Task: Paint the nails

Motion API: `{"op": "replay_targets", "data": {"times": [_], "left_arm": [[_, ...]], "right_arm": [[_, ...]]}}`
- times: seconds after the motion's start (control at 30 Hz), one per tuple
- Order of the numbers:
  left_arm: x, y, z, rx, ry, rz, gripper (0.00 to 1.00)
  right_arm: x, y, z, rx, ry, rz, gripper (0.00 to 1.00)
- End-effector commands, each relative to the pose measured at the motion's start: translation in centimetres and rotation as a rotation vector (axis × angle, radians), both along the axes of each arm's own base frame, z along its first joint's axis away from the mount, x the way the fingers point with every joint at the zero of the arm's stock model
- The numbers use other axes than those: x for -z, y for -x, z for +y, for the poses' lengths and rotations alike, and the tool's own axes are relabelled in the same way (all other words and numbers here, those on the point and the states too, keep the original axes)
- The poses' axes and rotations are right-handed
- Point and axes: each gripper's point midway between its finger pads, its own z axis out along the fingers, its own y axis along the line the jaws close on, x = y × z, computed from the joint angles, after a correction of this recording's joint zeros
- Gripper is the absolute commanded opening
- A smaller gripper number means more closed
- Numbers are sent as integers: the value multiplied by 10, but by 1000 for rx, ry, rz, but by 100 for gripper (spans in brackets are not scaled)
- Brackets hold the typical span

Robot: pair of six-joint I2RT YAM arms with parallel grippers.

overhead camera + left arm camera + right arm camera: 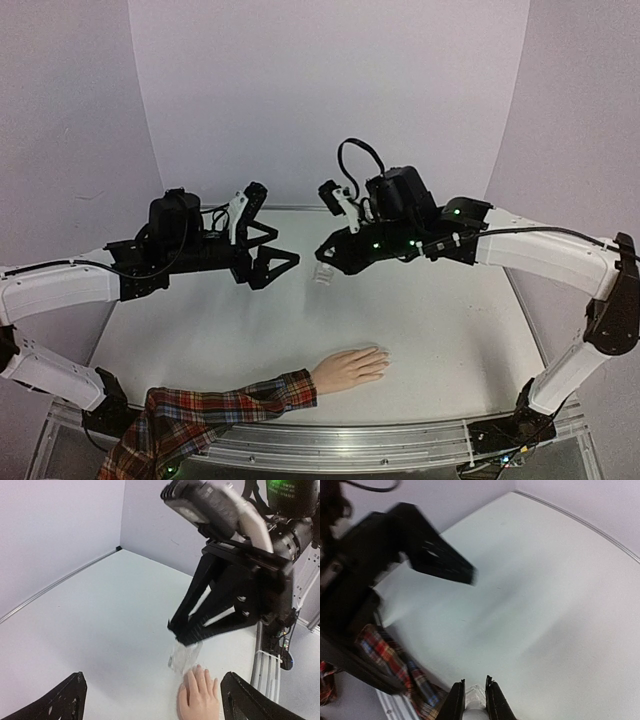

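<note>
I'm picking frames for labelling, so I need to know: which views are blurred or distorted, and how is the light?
Top external: sharp and evenly lit, but the wide-angle lens bends the table edges into curves. Left wrist: mostly sharp, though the clear bottle looks hazy. Right wrist: the left arm is smeared by motion blur, with soft shadows below it.

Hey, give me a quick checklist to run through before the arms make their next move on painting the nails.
1. Right gripper shut on the small clear bottle: ok.
2. Left gripper open and empty: ok.
3. Mannequin hand lying flat on the table, fingers unobstructed: ok.
4. Both grippers apart from the mannequin hand: ok.
5. Bottle's cap off and brush ready: cannot tell.
6. Nails distinct enough to aim at: cannot tell, too small.
</note>
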Motion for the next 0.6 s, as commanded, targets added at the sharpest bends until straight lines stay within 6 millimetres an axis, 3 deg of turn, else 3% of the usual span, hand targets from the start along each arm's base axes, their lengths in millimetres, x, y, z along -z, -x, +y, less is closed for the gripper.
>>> {"op": "replay_targets", "data": {"times": [0.0, 0.2, 0.37, 0.57], "left_arm": [[-25, -19, 21, -168, 52, -65, 97], [-26, -24, 32, -234, 59, -71, 96], [-29, -23, 37, -251, 76, -80, 96], [-31, -20, 41, -258, 84, -80, 96]], "right_arm": [[-2, -79, -90, 502, 27, -122, 0], [63, -130, -179, 848, 106, -111, 0], [95, -155, -208, 959, 163, -160, 0], [133, -171, -209, 976, 158, -114, 1]]}}
